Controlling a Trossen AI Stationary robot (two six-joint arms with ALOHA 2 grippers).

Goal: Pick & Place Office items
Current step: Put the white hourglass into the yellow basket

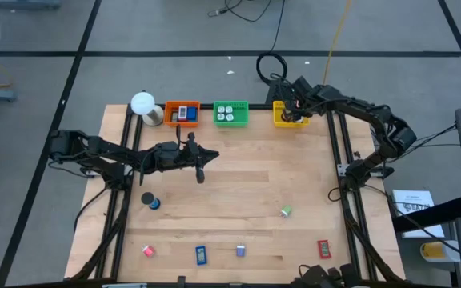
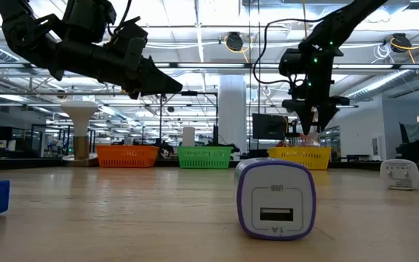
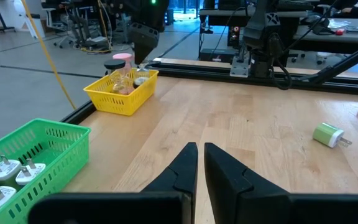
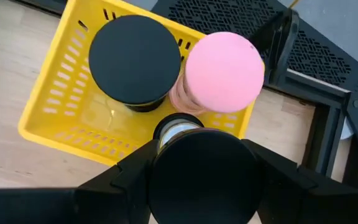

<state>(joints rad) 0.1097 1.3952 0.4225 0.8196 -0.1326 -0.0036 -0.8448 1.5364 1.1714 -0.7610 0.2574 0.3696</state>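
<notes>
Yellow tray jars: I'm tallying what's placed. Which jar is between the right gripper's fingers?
The black-lidded jar between the right gripper's fingers, above the yellow tray; the other black-lidded jar and pink-lidded jar stand free.

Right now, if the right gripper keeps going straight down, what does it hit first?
Probably the yellow tray: the right gripper, part open around a black-lidded jar, points down into it beside another black-lidded jar and a pink-lidded jar.

Grey floor (image 1: 174, 32) crossed by dark lines; ceiling strip lights (image 2: 195, 29) over distant desks.
</notes>
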